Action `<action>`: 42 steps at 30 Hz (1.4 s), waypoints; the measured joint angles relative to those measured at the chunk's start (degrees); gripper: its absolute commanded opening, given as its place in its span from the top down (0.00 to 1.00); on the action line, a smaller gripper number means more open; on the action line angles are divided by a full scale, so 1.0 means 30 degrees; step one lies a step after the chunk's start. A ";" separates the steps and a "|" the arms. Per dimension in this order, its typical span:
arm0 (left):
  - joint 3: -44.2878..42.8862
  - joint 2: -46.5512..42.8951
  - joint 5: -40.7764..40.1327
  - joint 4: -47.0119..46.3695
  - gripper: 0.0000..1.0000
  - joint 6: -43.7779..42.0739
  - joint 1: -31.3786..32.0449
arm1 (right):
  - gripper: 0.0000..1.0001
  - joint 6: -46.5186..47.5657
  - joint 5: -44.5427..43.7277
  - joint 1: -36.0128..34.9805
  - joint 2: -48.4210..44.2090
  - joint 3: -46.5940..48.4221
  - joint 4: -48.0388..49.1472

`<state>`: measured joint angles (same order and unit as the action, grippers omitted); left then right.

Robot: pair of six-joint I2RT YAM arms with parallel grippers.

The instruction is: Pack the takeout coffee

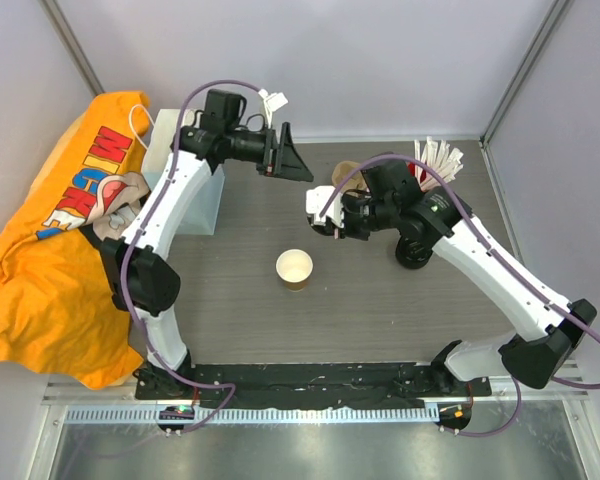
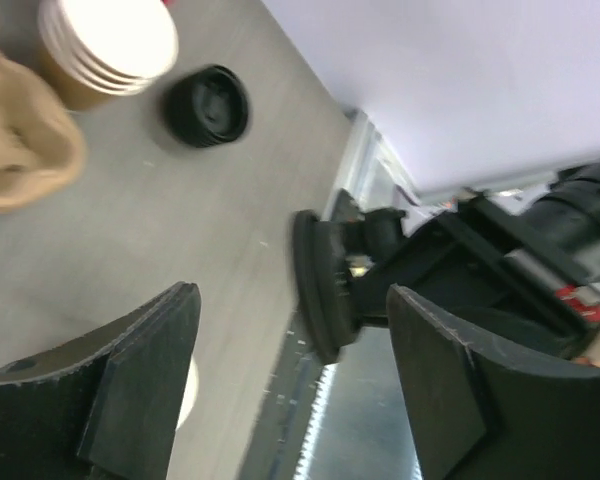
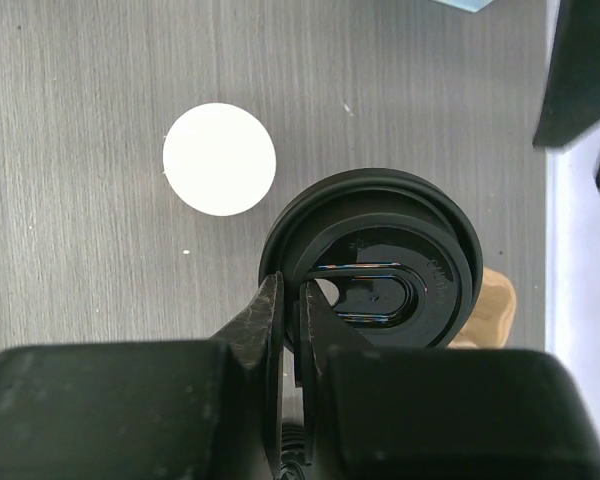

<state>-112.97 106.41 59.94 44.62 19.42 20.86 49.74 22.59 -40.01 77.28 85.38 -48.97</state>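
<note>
Table [image 1: 230, 300]: grey wood grain, with both arms reaching in over it.

Left claw [image 1: 286, 157]: fingers wide apart, nothing between them. A stack of cups [image 2: 105, 45] and a spare lid [image 2: 208, 103] sit out ahead of it, just beside each other.

Right claw [image 3: 292, 300]: fingers pinched together on the rim of the black lid.

Paper cup [image 1: 294, 268]: upright on the table, mouth open, white inside, no lid on, standing alone. From the right claw it lies behind and to the left of the fingertips. It is near the held lid but not under it. Its axis is vertical. The right arm is the nearer one; the left claw is well apart from the cup.

Black lid [image 3: 380, 255]: juts out past the right fingertips, top face toward the wrist camera. It is clearly tilted.

Judgement: the lid needs levelling and a short shift back and left to centre over the cup's mouth, then a straight press down. An off-centre seat could tip the light cup.
</note>
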 measured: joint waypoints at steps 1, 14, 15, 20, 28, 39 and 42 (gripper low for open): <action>0.0029 -0.0117 -0.0299 -0.0131 0.13 -0.0204 -0.0233 | 0.99 -0.0066 -0.0022 0.0000 0.0000 0.0240 -0.0138; 1.1992 -0.9522 -0.4350 -0.5340 0.00 -0.3315 -0.1406 | 0.99 -0.1297 -0.0036 0.0000 0.1341 0.1945 -0.1945; 1.2546 -0.9952 -0.4430 -0.5537 0.00 -0.3548 -0.1392 | 0.99 -0.1348 0.0080 -0.0015 0.1698 0.2033 -0.1996; 1.5722 -1.0550 -0.5158 -0.7213 0.05 -0.4182 -0.1741 | 0.99 -0.1596 0.0335 -0.0459 0.3592 0.1836 -0.2142; 1.8790 -1.0550 -0.7672 -0.8378 0.08 -0.5501 -0.3082 | 0.99 -0.2280 0.0605 -0.1406 0.5238 0.1647 -0.1596; 1.9001 -0.8357 -0.4699 -0.9012 0.18 -0.3818 -0.5974 | 0.99 -0.2863 -0.0160 -0.3395 0.7810 0.1654 -0.1166; 1.9030 -0.7249 -0.3949 -0.9078 0.19 -0.3213 -0.6011 | 0.99 -0.3213 -0.0503 -0.3614 0.8043 0.1639 -0.0583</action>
<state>-55.88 84.66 48.10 17.39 9.78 2.83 40.10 21.08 -50.85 101.41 90.30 -50.72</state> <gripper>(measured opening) 0.821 0.101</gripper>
